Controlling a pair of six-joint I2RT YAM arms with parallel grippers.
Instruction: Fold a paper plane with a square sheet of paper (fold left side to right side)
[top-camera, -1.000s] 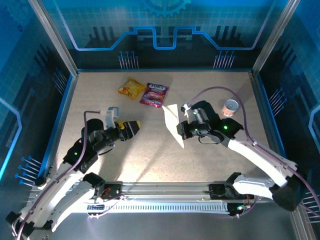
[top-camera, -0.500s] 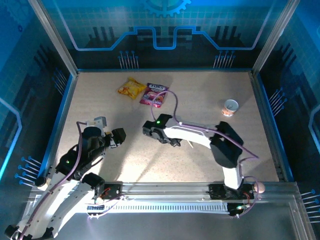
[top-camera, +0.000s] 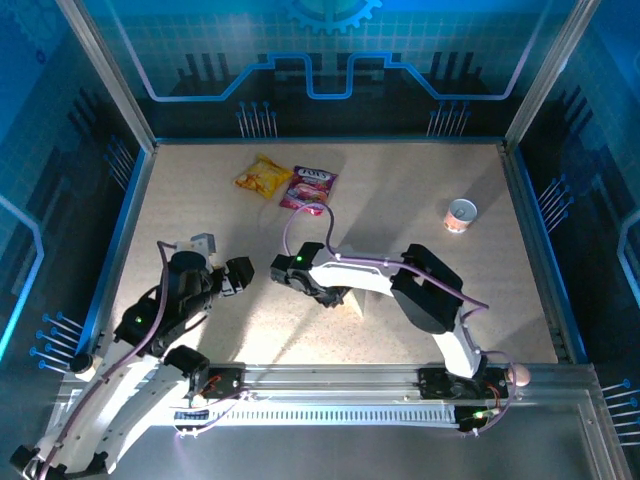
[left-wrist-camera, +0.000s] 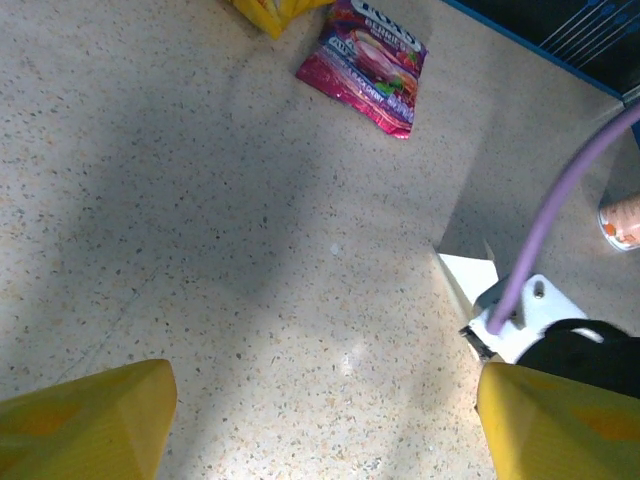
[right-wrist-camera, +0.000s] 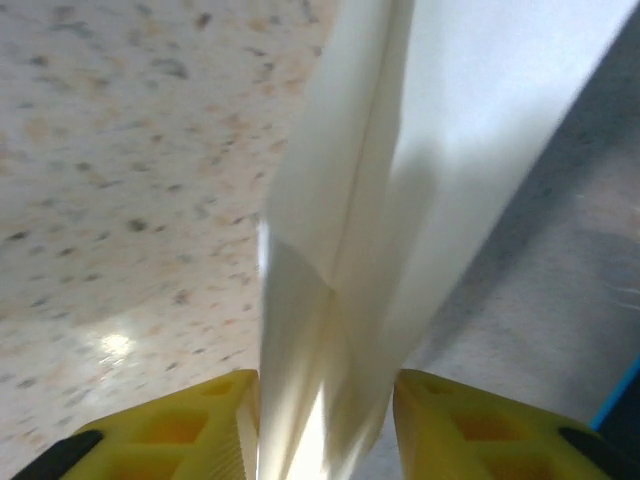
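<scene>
Jaws, L gripper (top-camera: 238, 275): wide apart, nothing betw. them. Jaws, R gripper (top-camera: 332, 294): partly apart w/ folded paper betw. them; can't tell if pads pinch it.

Top view: paper plane (top-camera: 356, 305) lies on worktop (top-camera: 420, 180) nr centre, toward near edge. It is mostly hidden under R arm; a small white tip shows just beside R gripper. L gripper sits left of it, apart, pointing toward it. Yellow snack packet (top-camera: 263, 176) & pink snack packet (top-camera: 309, 188) lie just beside each other nr far edge, well apart from plane. Small round cup (top-camera: 461, 214) stands far right, alone.

L wrist view: yellow fingers (left-wrist-camera: 90, 420) at both lower corners, bare worktop betw. them. White corner of plane (left-wrist-camera: 468, 275) at right, next to R arm's white bracket & purple cable (left-wrist-camera: 560, 200). Pink packet at top, yellow one cut by top edge, cup at right edge.

R wrist view: plane (right-wrist-camera: 440, 120) runs up from betw. yellow fingers (right-wrist-camera: 180, 430), centre crease visible, layers slightly fanned. Its lower end sits in the gap, close to both pads. Speckled worktop at left, shadow at right.
</scene>
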